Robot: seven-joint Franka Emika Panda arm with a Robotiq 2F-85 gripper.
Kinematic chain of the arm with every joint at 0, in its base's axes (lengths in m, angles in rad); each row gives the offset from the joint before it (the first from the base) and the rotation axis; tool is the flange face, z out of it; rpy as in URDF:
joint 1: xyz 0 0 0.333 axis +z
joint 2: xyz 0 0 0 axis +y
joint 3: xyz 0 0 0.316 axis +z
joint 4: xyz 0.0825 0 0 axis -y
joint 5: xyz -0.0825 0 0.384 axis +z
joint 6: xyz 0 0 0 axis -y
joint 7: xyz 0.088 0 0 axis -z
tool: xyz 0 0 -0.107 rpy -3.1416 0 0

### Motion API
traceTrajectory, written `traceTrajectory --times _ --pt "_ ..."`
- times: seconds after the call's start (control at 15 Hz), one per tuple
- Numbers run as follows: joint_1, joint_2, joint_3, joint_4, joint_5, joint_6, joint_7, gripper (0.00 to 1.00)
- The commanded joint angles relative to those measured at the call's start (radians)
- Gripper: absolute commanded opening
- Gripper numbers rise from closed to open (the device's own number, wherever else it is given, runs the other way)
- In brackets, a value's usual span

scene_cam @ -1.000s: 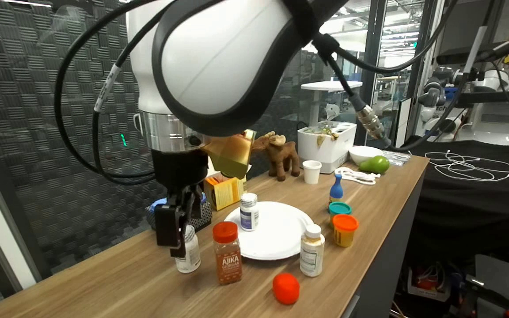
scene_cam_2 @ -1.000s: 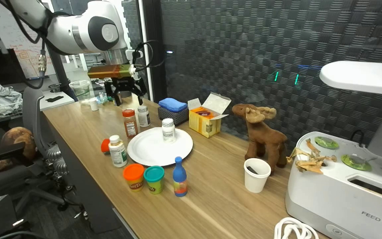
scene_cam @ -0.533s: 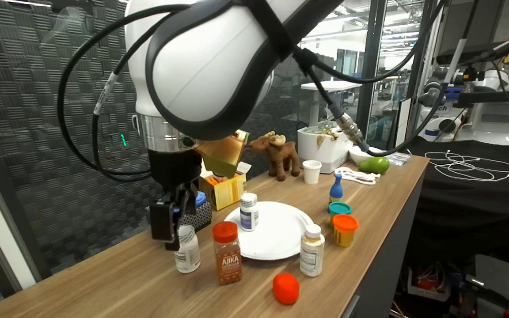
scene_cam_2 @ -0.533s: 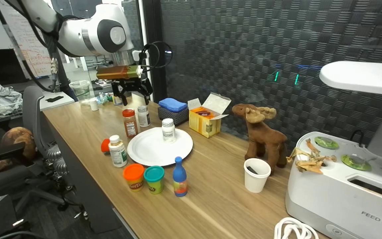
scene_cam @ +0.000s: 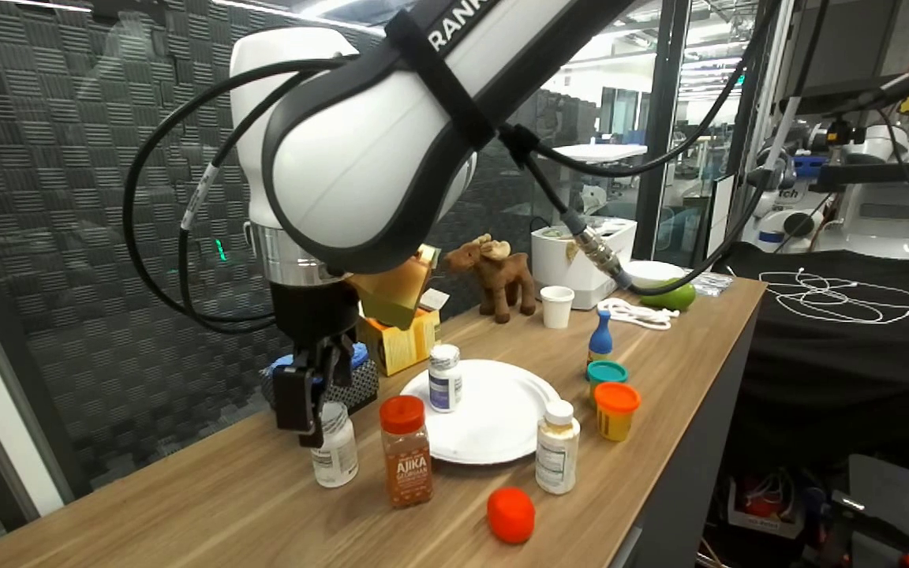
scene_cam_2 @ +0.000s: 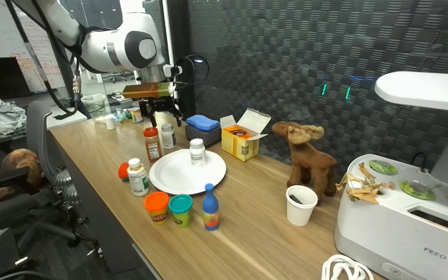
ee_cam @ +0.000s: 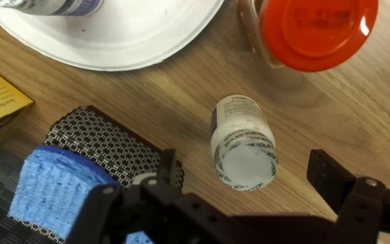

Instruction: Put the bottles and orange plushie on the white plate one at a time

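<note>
Wrist view closest: looks steeply down from just beside the white plate [ee_cam: 137, 40], whose rim the top edge crops. In an exterior view, raised, slanting down along the counter [scene_cam: 226, 513]: red-capped bottle [scene_cam: 408, 469] nearer than plate, toy moose [scene_cam: 504, 276] beyond. In an exterior view, raised, facing roughly back the opposite way: white cup [scene_cam_2: 300, 213] nearer than plate, red-capped bottle beyond. Plate, moose and cup shared by both exterior views; plate and red-capped bottle by all three.

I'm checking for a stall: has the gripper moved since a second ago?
Yes. In an exterior view, the gripper has shifted rightward and slightly down in the picture, nearer the woven basket, which stayed put.
</note>
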Motion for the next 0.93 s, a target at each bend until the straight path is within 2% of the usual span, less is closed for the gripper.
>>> traceTrajectory --times 0.0,0.13,0.2,0.53,0.87 --pt "0.014 0.023 -0.018 0.042 -0.019 0.010 -0.004 0.79" --pt "0.013 0.021 -0.016 0.042 -0.017 0.013 -0.007 0.68" --pt "0.014 0.017 -0.015 0.040 -0.017 0.016 -0.008 0.58" --pt "-0.004 -0.006 0.006 0.031 0.015 0.014 -0.037 0.20" --pt "-0.011 -0.080 -0.029 0.037 -0.002 -0.016 -0.003 0.20"
